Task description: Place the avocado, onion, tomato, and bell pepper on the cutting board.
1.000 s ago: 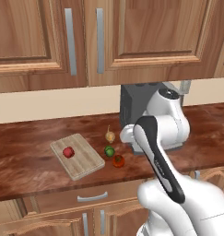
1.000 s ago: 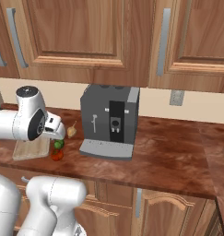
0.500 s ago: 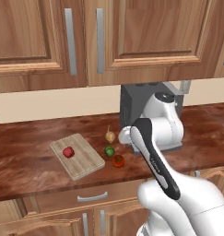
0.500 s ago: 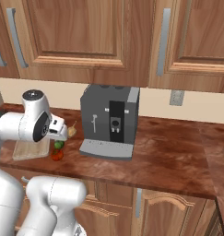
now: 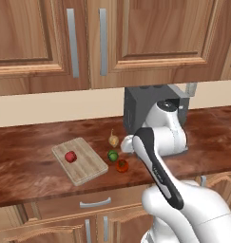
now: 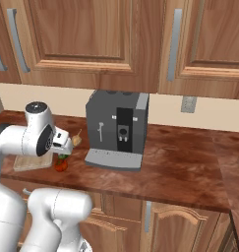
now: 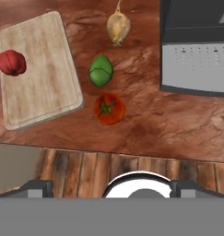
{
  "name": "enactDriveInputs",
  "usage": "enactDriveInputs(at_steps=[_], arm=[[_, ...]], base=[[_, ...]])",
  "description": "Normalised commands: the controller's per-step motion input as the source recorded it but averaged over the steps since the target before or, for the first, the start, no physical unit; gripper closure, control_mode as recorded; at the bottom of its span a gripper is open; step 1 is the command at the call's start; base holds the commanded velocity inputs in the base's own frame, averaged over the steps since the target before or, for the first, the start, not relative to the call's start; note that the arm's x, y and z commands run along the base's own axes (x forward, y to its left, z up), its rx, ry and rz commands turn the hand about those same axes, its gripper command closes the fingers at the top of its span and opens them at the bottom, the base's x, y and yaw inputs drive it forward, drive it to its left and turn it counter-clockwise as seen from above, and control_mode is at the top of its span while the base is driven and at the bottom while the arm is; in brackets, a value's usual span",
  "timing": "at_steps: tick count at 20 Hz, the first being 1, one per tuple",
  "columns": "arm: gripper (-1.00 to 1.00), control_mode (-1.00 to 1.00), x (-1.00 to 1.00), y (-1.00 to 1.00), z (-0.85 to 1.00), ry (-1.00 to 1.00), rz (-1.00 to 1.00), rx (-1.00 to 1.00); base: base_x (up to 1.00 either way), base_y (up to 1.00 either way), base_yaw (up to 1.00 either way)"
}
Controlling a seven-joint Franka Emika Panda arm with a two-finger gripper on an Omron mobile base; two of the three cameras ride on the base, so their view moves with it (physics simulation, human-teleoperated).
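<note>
Arm swung left since; avocado [image 7: 101, 71] unmoved.

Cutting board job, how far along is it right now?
One of four looks done: the red bell pepper lies on the cutting board. Nothing is visibly in hand. The avocado, onion and tomato sit on the counter beside the board.

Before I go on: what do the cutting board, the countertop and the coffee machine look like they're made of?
Cutting board: light, matte wood, going by the pale grain stripes and rounded corners. Countertop: reddish-brown with pale veins and a slight sheen, so probably polished stone, though it might be laminate. Coffee machine: dark grey, matte casing with a lighter grey perforated drip tray; whether plastic or metal is unclear.
</note>
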Motion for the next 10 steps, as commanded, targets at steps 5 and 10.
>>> enactDriveInputs(at_steps=[5,10], arm=[[-1.00,-1.00,0.09,0.13,-0.12,0.00,0.00,0.00],[-1.00,-1.00,0.14,0.07,-0.09,0.00,0.00,0.00]], base=[[0.00,0.00,0.00],[0.00,0.00,0.00]])
